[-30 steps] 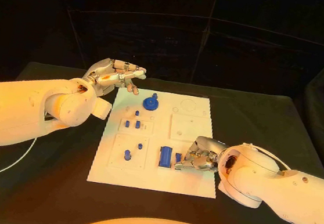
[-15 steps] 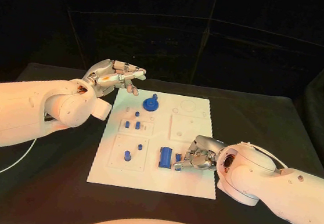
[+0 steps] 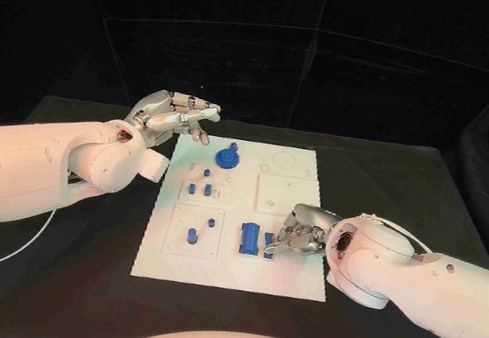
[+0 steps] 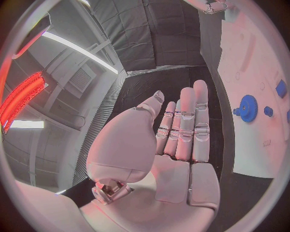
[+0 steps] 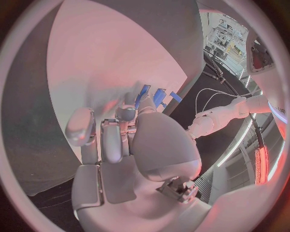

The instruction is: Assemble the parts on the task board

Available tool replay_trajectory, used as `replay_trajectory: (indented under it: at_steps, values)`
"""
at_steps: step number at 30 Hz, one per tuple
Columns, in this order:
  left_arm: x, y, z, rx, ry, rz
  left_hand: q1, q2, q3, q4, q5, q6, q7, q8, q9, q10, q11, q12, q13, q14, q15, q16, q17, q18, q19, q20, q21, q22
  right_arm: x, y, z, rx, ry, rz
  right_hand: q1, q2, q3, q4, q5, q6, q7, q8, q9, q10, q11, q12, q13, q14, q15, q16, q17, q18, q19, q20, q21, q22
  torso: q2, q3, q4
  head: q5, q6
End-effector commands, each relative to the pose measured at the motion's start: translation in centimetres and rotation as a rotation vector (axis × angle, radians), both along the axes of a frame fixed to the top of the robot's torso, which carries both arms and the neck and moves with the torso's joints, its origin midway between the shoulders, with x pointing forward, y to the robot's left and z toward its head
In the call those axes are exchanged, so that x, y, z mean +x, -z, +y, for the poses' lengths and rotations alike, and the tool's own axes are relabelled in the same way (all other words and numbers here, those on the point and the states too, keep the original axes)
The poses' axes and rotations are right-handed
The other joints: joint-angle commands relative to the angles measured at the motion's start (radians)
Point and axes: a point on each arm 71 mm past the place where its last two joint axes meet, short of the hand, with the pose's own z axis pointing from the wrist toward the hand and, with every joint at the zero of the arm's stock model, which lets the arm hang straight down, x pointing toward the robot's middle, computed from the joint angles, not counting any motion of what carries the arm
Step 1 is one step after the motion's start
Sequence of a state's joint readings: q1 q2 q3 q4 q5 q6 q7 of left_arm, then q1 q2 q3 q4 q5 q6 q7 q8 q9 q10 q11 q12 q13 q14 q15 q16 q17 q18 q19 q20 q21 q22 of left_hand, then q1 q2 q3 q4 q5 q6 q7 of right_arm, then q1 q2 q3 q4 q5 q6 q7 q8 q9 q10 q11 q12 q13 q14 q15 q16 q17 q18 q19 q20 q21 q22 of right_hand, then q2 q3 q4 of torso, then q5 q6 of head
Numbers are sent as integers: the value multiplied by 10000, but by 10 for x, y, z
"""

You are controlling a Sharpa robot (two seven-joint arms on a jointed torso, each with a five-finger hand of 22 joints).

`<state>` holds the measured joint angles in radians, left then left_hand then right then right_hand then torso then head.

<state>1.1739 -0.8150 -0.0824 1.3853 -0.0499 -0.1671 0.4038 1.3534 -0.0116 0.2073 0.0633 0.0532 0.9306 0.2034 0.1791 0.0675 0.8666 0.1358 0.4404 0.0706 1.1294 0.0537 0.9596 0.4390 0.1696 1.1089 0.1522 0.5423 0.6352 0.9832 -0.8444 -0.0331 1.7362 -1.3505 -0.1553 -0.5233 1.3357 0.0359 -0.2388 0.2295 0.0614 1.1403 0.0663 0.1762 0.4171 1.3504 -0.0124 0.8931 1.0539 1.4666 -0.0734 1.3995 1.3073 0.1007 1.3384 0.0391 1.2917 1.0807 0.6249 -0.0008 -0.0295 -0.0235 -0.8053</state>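
Note:
The white task board (image 3: 291, 271) lies in the middle of the black table. A blue gear (image 3: 228, 157) stands near its far edge, small blue pegs (image 3: 200, 186) sit in its left column, and a blue block (image 3: 250, 238) stands nearer me. My right hand (image 3: 296, 237) hovers low over the board's right side, its fingertips at a small blue piece (image 3: 270, 243) beside the block. In the right wrist view the fingers (image 5: 115, 135) reach toward the blue pieces (image 5: 158, 96); any grip is hidden. My left hand (image 3: 177, 117) is raised beyond the board's far left corner, fingers extended, holding nothing.
The board's far right squares (image 3: 282, 189) are bare white. In the left wrist view the left hand (image 4: 181, 140) is off the board's (image 4: 253, 63) edge, and the gear (image 4: 248, 107) stands past its fingers. Dark curtains close off the table's far side.

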Motion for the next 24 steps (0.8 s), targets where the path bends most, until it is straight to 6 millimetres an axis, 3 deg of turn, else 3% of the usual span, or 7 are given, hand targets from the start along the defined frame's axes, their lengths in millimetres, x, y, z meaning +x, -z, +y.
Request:
replay_trajectory:
  at_steps: [1, 14, 17, 19, 20, 23, 24]
  values:
    - [0, -1, -1, -84, 59, -53, 89, -11, 14, -52, 44, -67, -29, 56, -10, -95, 7, 51, -11, -96, -7, -13, -10, 126, 72, 7, -53, -11, 1, 2, -2, -154, -101, -26, 2, -74, -15, -70, -68, -102, 5, -48, -13, -50, 31, 19, 9, 567, -11, -46, 105, -15, -50, -17, -46, 6, 1, -1, 11, 10, 7]
    - [0, -1, 0, -75, 51, -43, 89, -11, 14, -52, 44, -67, -29, 56, -10, -95, 7, 51, -11, -96, -7, -13, -10, 126, 72, 7, -53, -11, -1, -5, -6, 1345, 200, -277, -499, -144, -435, 374, -76, -255, 38, -105, 2, -236, 66, -396, -276, 502, 14, -260, -167, 51, -226, -1, -271, -334, -23, -5, -32, 31, 80]
    - [0, -1, 0, -72, 47, -43, 89, -11, 14, -52, 44, -67, -29, 56, -10, -95, 7, 51, -11, -96, -7, -13, -10, 126, 72, 7, -53, -11, -2, -8, -13, 2366, 374, -33, -391, -159, -452, 381, -58, -534, 135, -253, -47, -475, 145, -805, -555, 432, 74, -465, -409, 122, -449, 40, -545, -736, -43, -22, -27, -12, 148]
    - [0, -1, 0, -69, 38, -48, 89, -11, 14, -52, 44, -67, -29, 56, -10, -95, 7, 51, -11, -96, -7, -13, -10, 126, 72, 7, -53, -11, -3, -11, -16, 3346, 474, 165, -206, -101, -408, 322, -7, -809, 235, -392, -97, -659, 229, -1072, -735, 402, 138, -569, -519, 176, -612, 93, -760, -1046, -84, -54, -38, -29, 197]
    - [0, -1, 0, -70, 33, -59, 93, -8, 14, -53, 42, -78, -26, 66, -9, -110, 11, 67, -13, -113, -4, -16, -24, 126, 66, 10, -67, -23, -3, -13, -18, 3868, 528, 254, -102, -73, -390, 281, 31, -931, 285, -452, -118, -863, 274, -1439, -999, 341, 178, -751, -736, 235, -781, 127, -978, -1364, -104, -68, -34, -50, 249]
    - [1, 0, 1, -77, 19, -92, 31, -34, -33, -13, 38, -105, -17, 78, -10, -128, 20, 99, -13, -179, 10, -66, -65, 122, 27, 23, -115, -56, 7, -23, -25, 5540, 778, 305, 363, 21, -332, 53, 215, -1374, 490, -649, -195, -1816, 465, -2903, -2087, -230, 346, -2383, -2546, 621, -1969, 282, -2579, -3531, -243, -120, -27, -94, 394]
    - [1, 0, 1, -85, 9, -101, 7, -41, -58, 7, 38, -120, -12, 90, -10, -140, 24, 123, -13, -264, 21, -148, -116, 120, -32, 34, -177, -96, 13, -26, -27, 6107, 924, 268, 632, 101, -277, -88, 398, -1519, 587, -709, -219, -2189, 559, -3253, -2350, -736, 423, -3640, -3846, 808, -2704, 360, -3593, -4778, -279, -132, -27, -92, 468]
